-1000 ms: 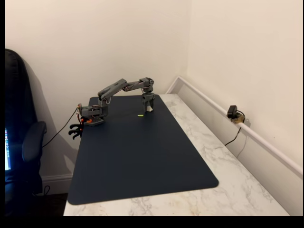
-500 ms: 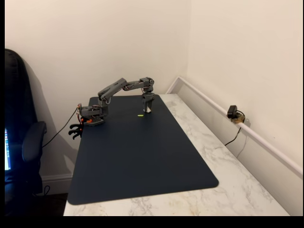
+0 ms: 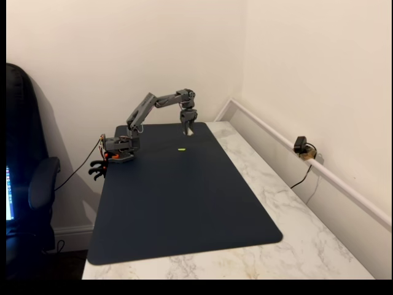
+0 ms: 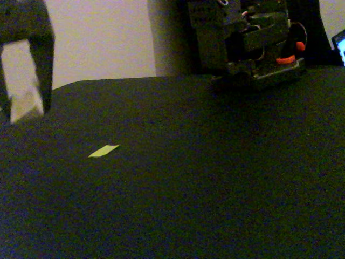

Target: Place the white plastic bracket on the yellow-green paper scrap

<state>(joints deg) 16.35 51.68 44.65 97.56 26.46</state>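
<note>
- The bracket (image 4: 26, 105) is a pale lump between the gripper's two dark fingers, clear of the mat, at the left edge of the low fixed view; in the wider fixed view it shows as a light speck (image 3: 189, 131) at the fingertips.
- A second ago that speck sat down at mat level under the lowered arm; now it rides well above the surface. So the pick seems to have worked, and the piece came up with the arm.
- The gripper (image 3: 188, 130) is closed to a narrow gap on the bracket, fingers pointing down. How firm the pinch is I cannot tell; the piece is tiny against the fingers.
- The arm has folded back and up: its elbow stands higher than in the earlier pictures.
- The scrap (image 4: 103, 151) lies flat on the mat (image 4: 215, 183), unmoved, near the gripper, to its right and closer to the camera in the low view, with bare mat between them (image 3: 182, 149).
- My reading: the lift is done and the carry is next, a short move across and then a descent onto the scrap.
- Main risk: the target is a thin sliver, so a slightly off release would leave the bracket beside it, or the fingers could nudge the paper.
</note>
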